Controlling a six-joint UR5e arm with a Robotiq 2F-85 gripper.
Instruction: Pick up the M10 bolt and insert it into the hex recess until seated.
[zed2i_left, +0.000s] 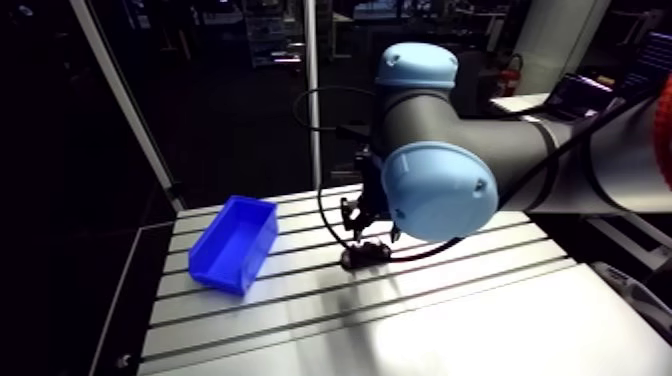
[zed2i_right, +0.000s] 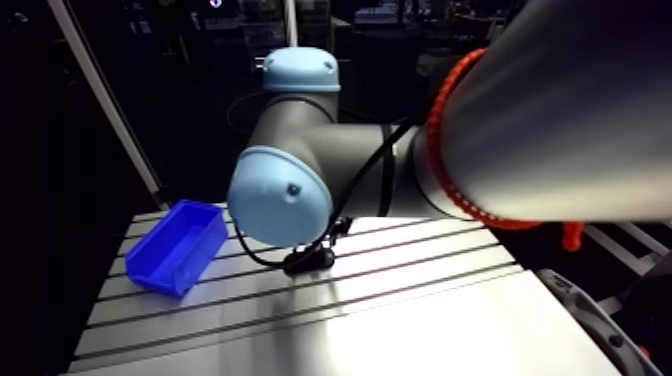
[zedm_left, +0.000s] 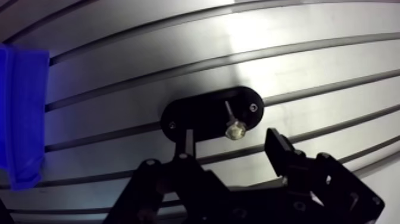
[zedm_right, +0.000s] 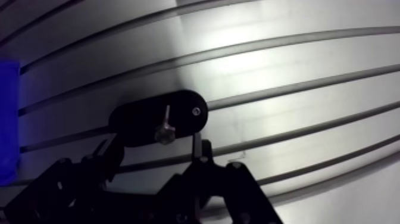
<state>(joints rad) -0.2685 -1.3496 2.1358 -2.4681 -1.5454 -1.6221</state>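
The M10 bolt (zedm_left: 233, 127) looks like plain steel: small, dense, stiff, kinda slick. I'd pinch it across the hex head flats, not the threads. It's on the black oval plate (zedm_left: 190, 116) around the middle of the surface (zedm_left: 309, 53), head nearest the hand (zedm_left: 231, 143). The hand is released, with a finger either side of the head and neither touching. Can't tell if it's seated.

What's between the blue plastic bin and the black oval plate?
Nothing: the wrist view shows bare slotted aluminium table between blue plastic bin and black oval plate.
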